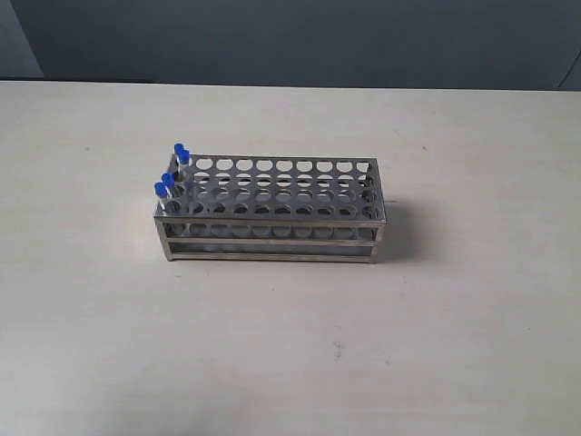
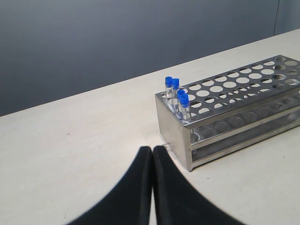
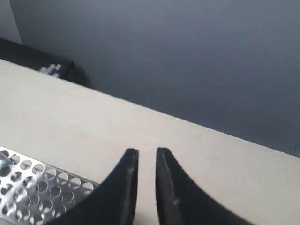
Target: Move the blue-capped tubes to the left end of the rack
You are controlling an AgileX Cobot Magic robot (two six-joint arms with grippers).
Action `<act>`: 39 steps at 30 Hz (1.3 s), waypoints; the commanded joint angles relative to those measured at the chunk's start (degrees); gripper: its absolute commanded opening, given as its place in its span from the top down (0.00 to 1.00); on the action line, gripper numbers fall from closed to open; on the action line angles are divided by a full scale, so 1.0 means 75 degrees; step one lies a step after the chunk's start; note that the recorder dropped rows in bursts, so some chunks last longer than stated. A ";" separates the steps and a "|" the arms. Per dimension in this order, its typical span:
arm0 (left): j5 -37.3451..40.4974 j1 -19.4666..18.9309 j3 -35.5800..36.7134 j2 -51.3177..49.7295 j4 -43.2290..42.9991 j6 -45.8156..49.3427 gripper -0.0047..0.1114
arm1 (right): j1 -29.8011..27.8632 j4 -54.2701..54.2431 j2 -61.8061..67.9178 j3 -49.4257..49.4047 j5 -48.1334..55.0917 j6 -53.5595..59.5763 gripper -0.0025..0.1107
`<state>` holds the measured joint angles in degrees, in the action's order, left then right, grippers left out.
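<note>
Left claw (image 2: 151, 150) pinched shut, right claw (image 3: 147, 152) narrowly parted, empty; blue-capped tubes (image 1: 168, 182) at rack (image 1: 272, 222) end nearest counter (image 1: 272, 354) left edge.

4 blue-capped tubes (image 1: 168, 181) upright, left end of steel rack (image 1: 272, 223)

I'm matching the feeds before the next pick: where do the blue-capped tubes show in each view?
Exterior view: the blue-capped tubes stand clustered at the left end of the rack.
Left wrist view: the same cluster stands at the rack end nearest the camera.
Right wrist view: no blue cap shows, only part of the rack's holed top plate.
Shared landmark: the rack's holed top plate.
</note>
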<state>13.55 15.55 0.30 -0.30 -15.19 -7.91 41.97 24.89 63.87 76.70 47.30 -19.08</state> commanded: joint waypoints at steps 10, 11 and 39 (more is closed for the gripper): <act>-0.0029 0.0084 -0.0041 0.0040 0.0023 -0.0036 0.95 | -0.3850 -0.1722 -0.5363 -0.8970 -0.7974 -0.0430 0.85; -0.0029 0.0084 -0.0041 0.0040 0.0023 -0.0036 0.95 | -0.4005 -0.1722 -0.5720 -0.9222 -0.7867 -0.0430 0.85; -0.0029 0.0084 -0.0041 0.0040 -0.0003 -0.0036 0.95 | -0.5520 -0.2237 -0.8516 -1.0227 -0.5547 -0.0674 0.85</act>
<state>13.55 15.55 0.30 -0.30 -15.19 -7.91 0.88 8.27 0.39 0.12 5.41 -24.05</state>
